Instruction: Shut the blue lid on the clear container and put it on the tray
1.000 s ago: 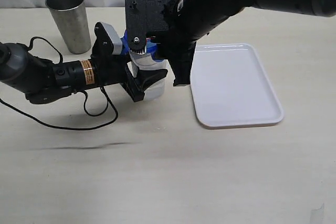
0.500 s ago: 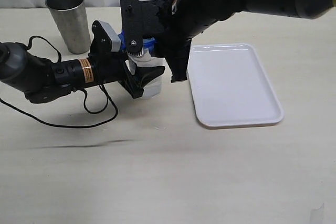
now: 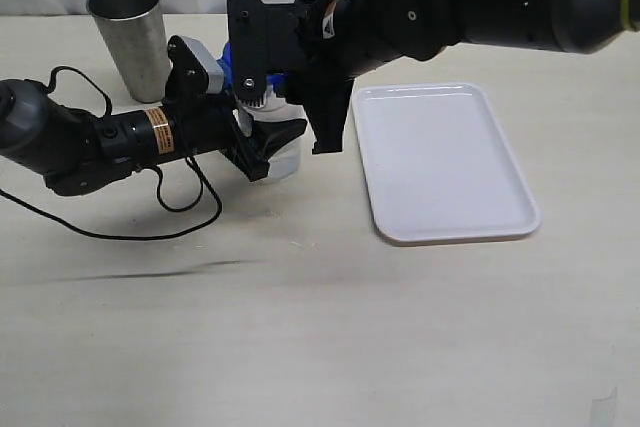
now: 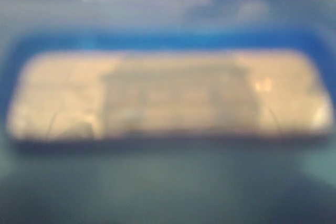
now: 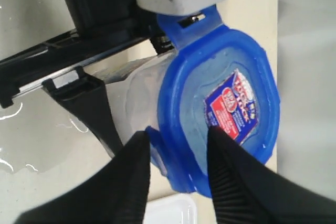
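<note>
The clear container (image 3: 290,159) is held off to the tray's left, with my left gripper (image 3: 262,137) shut on its body. The blue lid (image 5: 220,114) sits on its mouth, with the red-and-white sticker (image 5: 231,106) facing up. My right gripper (image 5: 176,135) comes down from above and stands open. One of its fingers (image 5: 131,182) is outside the lid's side flap (image 5: 156,148) and the other rests over the lid's top. The white tray (image 3: 450,162) lies flat to the right. The left wrist view is only a blur of blue and pale shapes.
A grey steel cup (image 3: 132,39) stands at the back left. A black cable (image 3: 180,217) loops on the table under the left arm. The tray's corner (image 5: 170,211) lies just beyond the lid.
Both grippers and the container have shifted a little to the left, away from the tray. The right gripper has settled lower over the lid's edge.
</note>
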`<act>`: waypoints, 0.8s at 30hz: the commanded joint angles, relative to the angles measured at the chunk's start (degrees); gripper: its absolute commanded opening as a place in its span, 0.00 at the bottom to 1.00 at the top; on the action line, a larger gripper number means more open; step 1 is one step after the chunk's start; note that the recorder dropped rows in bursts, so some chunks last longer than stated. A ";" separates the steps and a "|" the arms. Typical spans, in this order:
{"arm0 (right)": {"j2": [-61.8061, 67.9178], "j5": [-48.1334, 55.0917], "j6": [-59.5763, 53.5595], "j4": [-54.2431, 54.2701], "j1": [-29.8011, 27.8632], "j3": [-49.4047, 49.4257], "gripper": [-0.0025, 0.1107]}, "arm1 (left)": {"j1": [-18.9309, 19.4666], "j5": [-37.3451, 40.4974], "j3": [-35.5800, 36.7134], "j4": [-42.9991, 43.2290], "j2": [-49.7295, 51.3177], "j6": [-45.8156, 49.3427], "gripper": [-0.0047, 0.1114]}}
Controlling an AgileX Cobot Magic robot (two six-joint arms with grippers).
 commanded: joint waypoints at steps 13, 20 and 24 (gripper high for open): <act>-4.67 18.61 10.97 12.93 -0.35 -5.94 0.42 | 3.34 -7.50 0.41 10.28 0.26 4.90 0.04; -10.66 22.21 2.90 24.38 -0.35 -7.42 0.42 | 3.73 -9.17 0.41 16.99 0.26 19.02 0.04; -12.91 22.21 5.14 26.12 -0.35 -7.42 0.42 | 3.73 -9.17 0.41 20.21 0.26 26.21 0.04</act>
